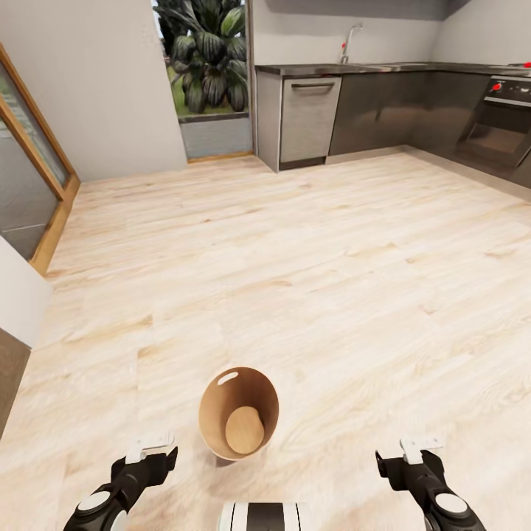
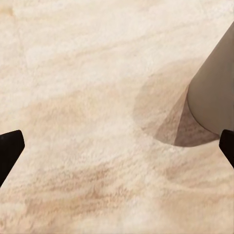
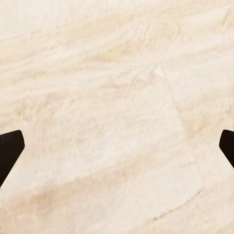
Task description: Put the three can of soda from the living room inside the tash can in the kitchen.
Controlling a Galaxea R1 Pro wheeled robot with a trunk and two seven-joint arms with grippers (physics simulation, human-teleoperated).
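The tash can (image 1: 238,413) stands on the light wood floor just in front of me, its brown inside and pale bottom bare. Its grey outer wall (image 2: 214,87) shows in the left wrist view, close beside my left gripper (image 2: 117,151). In the head view my left gripper (image 1: 151,451) hangs open to the bin's left, and my right gripper (image 1: 413,453) is open well to its right. The right gripper (image 3: 117,151) has only floor between its fingers. The three cans of soda are out of view.
The kitchen lies ahead: dark grey cabinets (image 1: 383,110), a steel dishwasher (image 1: 310,118), and an oven (image 1: 501,129) at the right. A glass opening with a plant (image 1: 210,66) is at the back. A wood-framed glass door (image 1: 33,169) and a wall corner (image 1: 18,295) stand at the left.
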